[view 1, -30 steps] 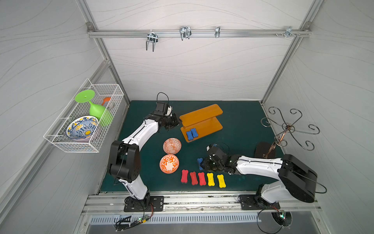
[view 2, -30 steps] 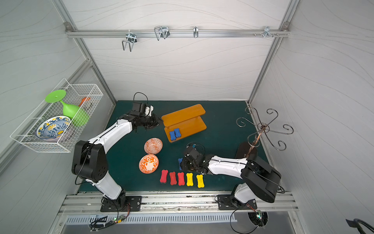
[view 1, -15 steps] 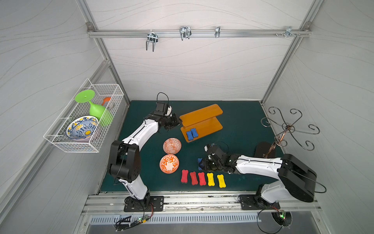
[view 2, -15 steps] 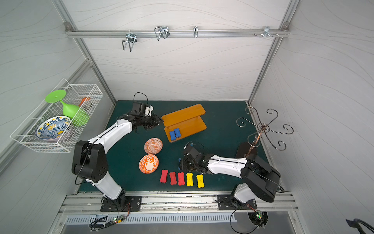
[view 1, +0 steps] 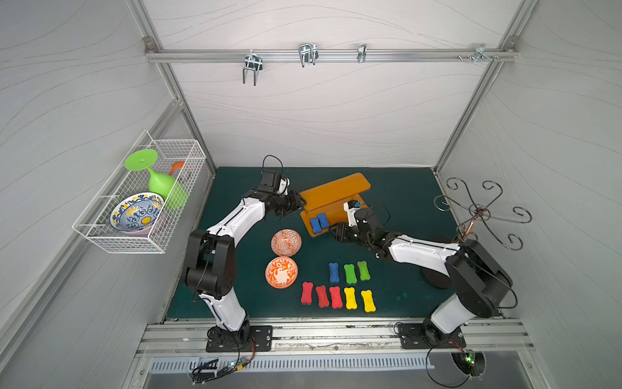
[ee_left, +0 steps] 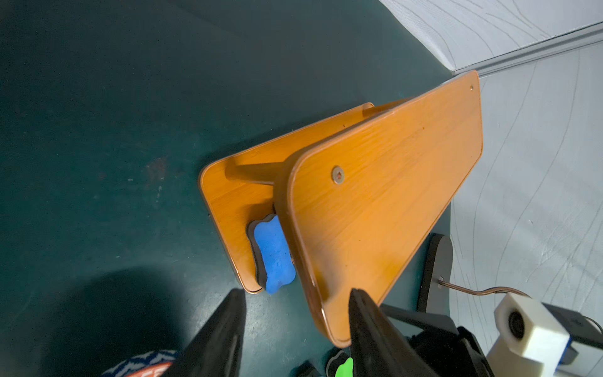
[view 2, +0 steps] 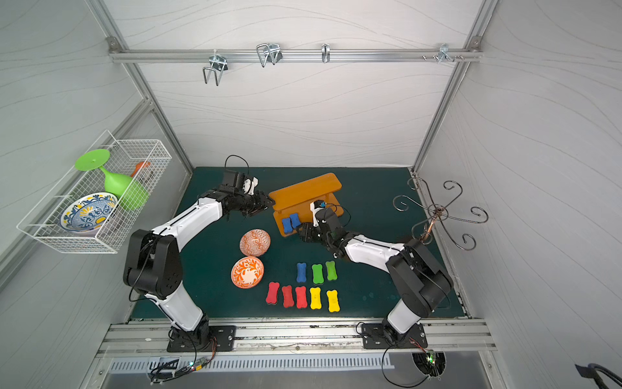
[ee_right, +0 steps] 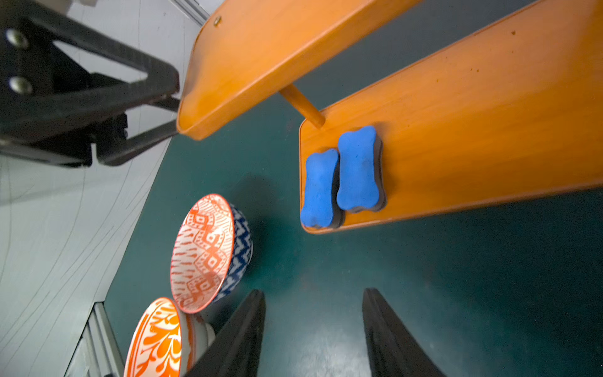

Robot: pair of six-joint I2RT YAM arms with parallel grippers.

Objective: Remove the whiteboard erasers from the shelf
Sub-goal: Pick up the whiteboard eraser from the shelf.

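Two blue erasers [ee_right: 357,168] are left on the shelf [view 1: 336,190]. They lie side by side, touching, on the lower board [ee_right: 473,114] at its end nearest the bowls, centre of a top view. The eight other erasers [view 1: 350,272] are on the green mat [view 1: 404,202] in two rows, lower centre.

Right gripper [ee_right: 314,292]: jaws apart, empty, low over the mat just in front of the lower board, aimed at the blue pair.
Left gripper [ee_left: 295,292]: jaws apart, nothing clamped, at the end of the top board [ee_left: 391,196]. One finger overlaps the board corner; can't tell if it touches.

Risks, my read:
- The pair touches, so there's no gap for a finger. Closing on one likely drags or tips the other.
- The outer eraser sits right at the board corner, so a nudge drops it uncontrolled.
- The top board overhangs the pair and the upright [ee_right: 303,106] stands just behind. A steep approach hits wood; come in low from the front.
- Shelf isn't held, so a push could slide it.
- The upper patterned bowl [view 1: 286,242] is near that shelf end, tight for the finger on that side. The second bowl [view 1: 281,272] is just below it.

Wire basket [view 1: 188,155] on the left wall and hook stand [view 1: 479,214] at right are well apart from the work.
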